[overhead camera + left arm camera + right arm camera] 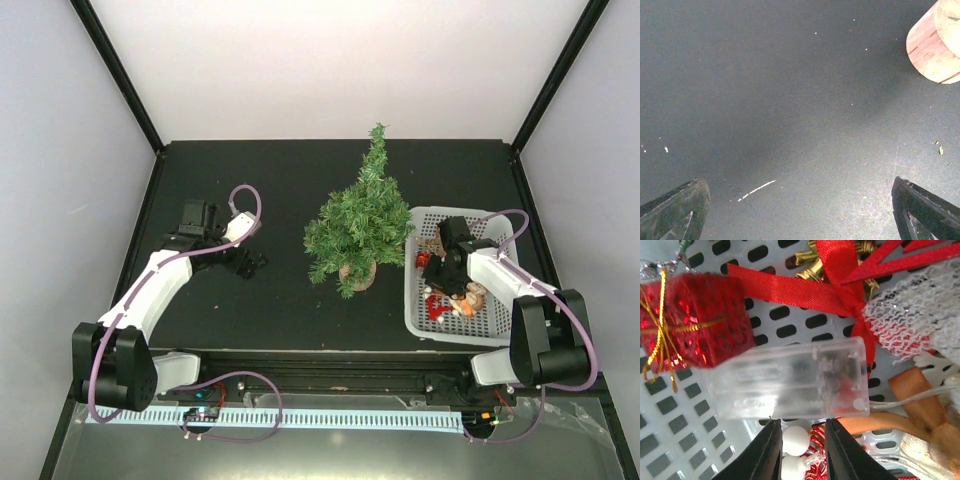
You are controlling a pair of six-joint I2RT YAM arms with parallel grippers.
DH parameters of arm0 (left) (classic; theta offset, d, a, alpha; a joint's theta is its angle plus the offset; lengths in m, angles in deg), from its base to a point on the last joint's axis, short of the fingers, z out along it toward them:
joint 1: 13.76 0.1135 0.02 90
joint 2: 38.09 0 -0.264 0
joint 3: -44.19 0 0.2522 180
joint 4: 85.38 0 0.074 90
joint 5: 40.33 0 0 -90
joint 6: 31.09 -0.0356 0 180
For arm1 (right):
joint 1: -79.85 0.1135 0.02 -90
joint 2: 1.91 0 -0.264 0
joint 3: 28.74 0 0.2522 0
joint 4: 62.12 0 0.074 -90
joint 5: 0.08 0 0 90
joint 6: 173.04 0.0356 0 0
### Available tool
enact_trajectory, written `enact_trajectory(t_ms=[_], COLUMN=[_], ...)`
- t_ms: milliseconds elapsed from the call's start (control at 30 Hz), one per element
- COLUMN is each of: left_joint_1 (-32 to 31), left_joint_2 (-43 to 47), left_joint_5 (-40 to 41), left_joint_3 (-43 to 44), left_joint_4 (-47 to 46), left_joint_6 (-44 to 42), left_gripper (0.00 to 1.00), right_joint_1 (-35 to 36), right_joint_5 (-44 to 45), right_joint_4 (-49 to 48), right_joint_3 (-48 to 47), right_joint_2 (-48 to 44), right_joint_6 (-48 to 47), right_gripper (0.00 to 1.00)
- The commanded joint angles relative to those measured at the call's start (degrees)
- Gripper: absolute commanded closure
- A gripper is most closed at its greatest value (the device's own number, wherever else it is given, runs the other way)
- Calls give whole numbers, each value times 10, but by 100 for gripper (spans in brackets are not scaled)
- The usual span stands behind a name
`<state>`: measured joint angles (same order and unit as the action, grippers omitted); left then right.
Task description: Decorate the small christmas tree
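The small christmas tree (360, 225) stands mid-table on its round tan wooden base (357, 272); the base also shows at the top right of the left wrist view (937, 42). My left gripper (250, 265) is open and empty over bare table left of the tree (799, 182). My right gripper (447, 285) is down in the white basket (412, 300). Its fingers stand narrowly apart (802, 422) with a white-bead and red-wire ornament (794, 440) filling the gap. A clear plastic battery box (790, 380) lies just beyond the fingertips.
The basket (670, 440) also holds a red foil gift box with gold string (695, 320), a red ribbon bow (830, 270), white netting (910, 310) and a tan ribbon (920, 400). Black frame posts stand at the table's back corners.
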<state>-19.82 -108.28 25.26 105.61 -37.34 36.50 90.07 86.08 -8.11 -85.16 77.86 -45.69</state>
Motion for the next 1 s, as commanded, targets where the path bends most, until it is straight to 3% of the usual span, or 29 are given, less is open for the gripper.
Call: enact_trajectory(t_ms=[0,800,967], left_joint_1=[1,1,1], left_joint_2=[10,17,24], left_joint_5=[7,6,4], left_joint_3=[11,9,7], left_joint_4=[0,-1,-2], left_joint_6=[-2,-3,-3], left_gripper=[1,1,1], right_joint_1=[2,16,17], right_joint_5=[-12,-30,-31], right_joint_4=[-25,-39,-45], right_joint_3=[-1,43,51], right_joint_2=[11,-15,-7], right_joint_6=[-8,-10,-9], right_gripper=[75,75,81])
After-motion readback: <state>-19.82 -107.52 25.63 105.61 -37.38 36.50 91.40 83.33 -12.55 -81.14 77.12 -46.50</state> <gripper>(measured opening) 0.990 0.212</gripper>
